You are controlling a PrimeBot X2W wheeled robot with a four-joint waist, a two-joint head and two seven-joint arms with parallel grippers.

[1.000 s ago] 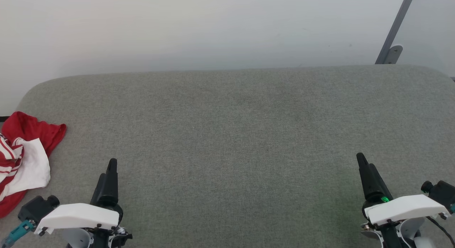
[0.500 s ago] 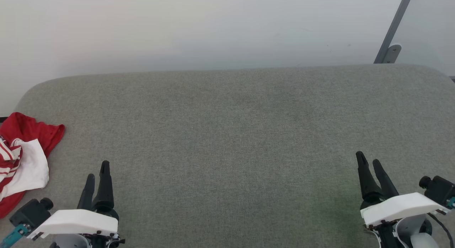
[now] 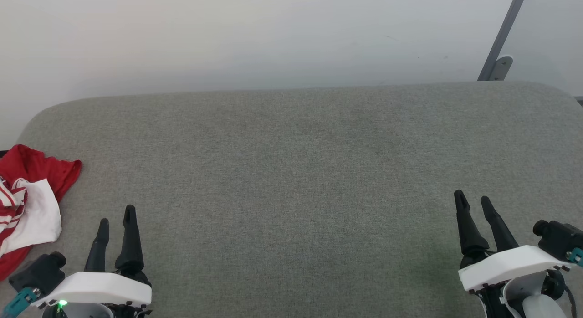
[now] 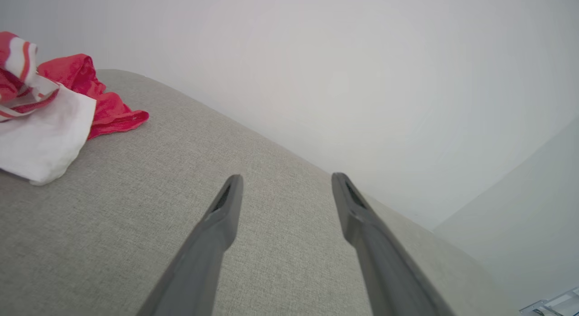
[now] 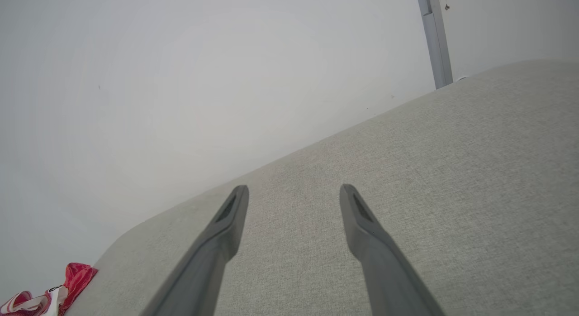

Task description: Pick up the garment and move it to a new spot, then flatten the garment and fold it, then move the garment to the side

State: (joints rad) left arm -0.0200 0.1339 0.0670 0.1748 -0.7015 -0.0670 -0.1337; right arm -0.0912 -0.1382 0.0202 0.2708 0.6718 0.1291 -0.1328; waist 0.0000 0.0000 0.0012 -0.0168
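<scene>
Left gripper (image 3: 117,216): lower left of the head view, fingers spread apart and holding nothing.
Right gripper (image 3: 472,198): lower right, fingers likewise parted and empty, well apart from the cloth.
Garment (image 3: 28,204): a crumpled heap at the left edge of the head view, near the left gripper but not touching it. It shows red cloth, a white sleeve and striped trim.
Grey padded surface (image 3: 291,172): bare across the middle.
Metal post (image 3: 503,35): upper right, against the pale wall.
Done: nothing, judging by the untouched heap.
Left: the pickup, move, flattening, fold and final shift aside.
Writing: none readable, as the folds hide any print.
</scene>
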